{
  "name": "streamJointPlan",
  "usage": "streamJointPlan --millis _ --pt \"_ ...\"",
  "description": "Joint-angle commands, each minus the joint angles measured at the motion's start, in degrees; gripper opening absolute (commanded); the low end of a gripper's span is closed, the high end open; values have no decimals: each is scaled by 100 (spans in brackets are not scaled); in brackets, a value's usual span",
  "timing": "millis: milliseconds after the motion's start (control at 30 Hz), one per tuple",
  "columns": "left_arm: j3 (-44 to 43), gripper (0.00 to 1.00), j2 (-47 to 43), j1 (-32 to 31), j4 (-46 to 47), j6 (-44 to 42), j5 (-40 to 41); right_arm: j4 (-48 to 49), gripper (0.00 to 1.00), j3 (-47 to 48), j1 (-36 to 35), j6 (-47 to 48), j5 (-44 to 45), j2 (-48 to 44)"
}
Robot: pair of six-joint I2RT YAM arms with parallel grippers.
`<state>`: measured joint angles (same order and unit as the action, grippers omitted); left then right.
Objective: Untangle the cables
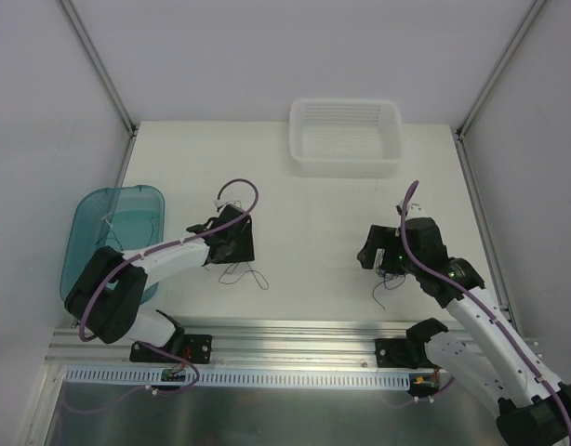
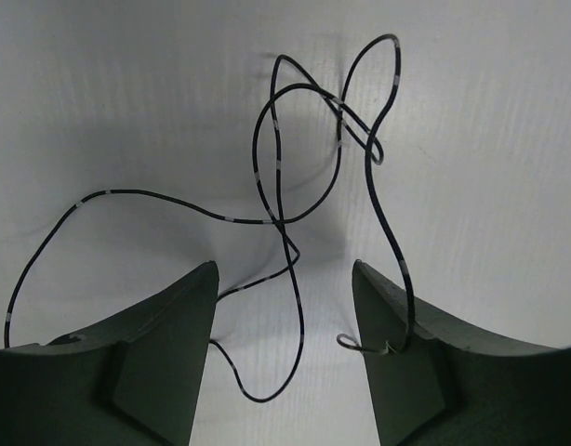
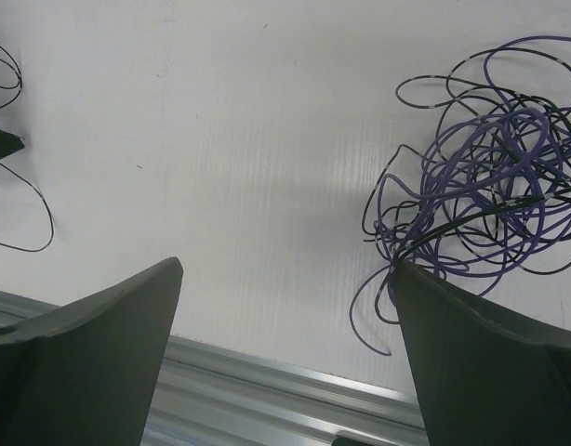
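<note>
You have a plain white table (image 1: 304, 214) under both arms, walled in white. The cables on the table lie in two lots. A single black strand (image 2: 276, 167) lies on the table right under your left gripper (image 2: 284, 269). Its loops run away from the fingertips, so the long axis points straight ahead of the jaws, and one long tail sweeps out past one finger. The jaws stand apart with nothing clamped, though one wire end looks hooked on the inner edge of the other finger (image 2: 397, 362). The purple and black clump (image 3: 490, 177) sits against the outer fingertip of your right gripper (image 3: 287, 265), a roundish knot with no clear long axis; one purple loop trails back toward the aluminium rail (image 3: 267, 381). Those jaws are wide apart and bare table shows between them.

From above both lots are only faint threads half hidden under the wrists; the wrist views show the loops. Well ahead of the grippers stands a white basket (image 1: 346, 167), and a teal bin (image 1: 90, 223) lies beyond the left arm
</note>
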<state>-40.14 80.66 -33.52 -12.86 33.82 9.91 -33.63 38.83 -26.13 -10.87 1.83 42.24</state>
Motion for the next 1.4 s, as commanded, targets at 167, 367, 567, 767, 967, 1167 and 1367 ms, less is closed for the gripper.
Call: streamJointPlan --millis 167,367,567,767,967,1167,1367 --pt "-310 50 643 -155 91 116 468 234 100 -121 -67 50 -393 -67" --pt "-416 0 653 -173 91 116 582 225 100 -156 -85 59 -367 -119" --pt "-451 0 -48 -199 -32 -103 652 155 100 -148 -94 68 -367 -181" --pt "-1012 0 -1077 -173 -856 -411 687 -135 100 -77 -103 147 -332 -356" --pt "-1926 0 -1737 344 -1771 -1035 1143 -574 100 -25 -94 138 -358 -839" --pt "-2481 0 -2212 2011 -2378 -1720 1198 -1066 100 168 -103 138 -367 -1341" --pt "-2560 0 -2292 3719 -2397 -2020 847 -1418 100 397 -103 173 -358 -1657"
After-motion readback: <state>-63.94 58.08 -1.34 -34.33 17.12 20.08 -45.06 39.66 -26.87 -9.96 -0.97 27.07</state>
